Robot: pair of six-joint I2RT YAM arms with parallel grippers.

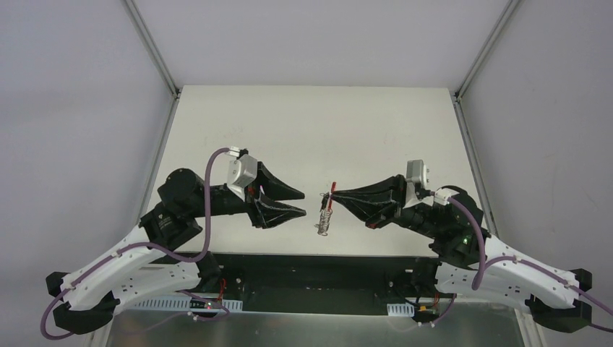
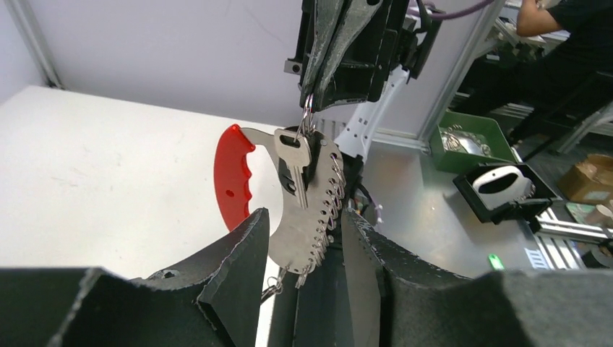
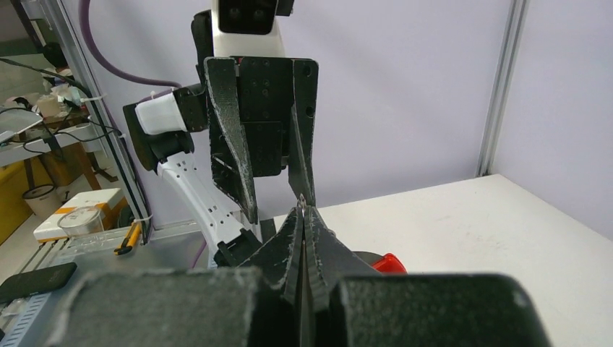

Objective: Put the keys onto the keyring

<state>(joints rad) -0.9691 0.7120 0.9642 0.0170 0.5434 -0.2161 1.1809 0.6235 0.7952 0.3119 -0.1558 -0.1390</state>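
We pinch the keyring (image 1: pixel 326 220) in our right gripper (image 1: pixel 335 196), near the table's front edge; left gripper (image 1: pixel 304 202) gapes beside it.

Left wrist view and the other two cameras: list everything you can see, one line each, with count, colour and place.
keyring: one, silvery plate with wire loops and a red tag, hanging from the right hand above the table
key: one, silvery with black at its head, against the keyring near its top
table: one, white, under both arms
bin: one, green, beyond the table edge
tray: one, black, holding a white item, beside the bin
person: one, dark top, far background
left hand: one, black, open, facing the keyring
right hand: one, black, shut on the keyring's top
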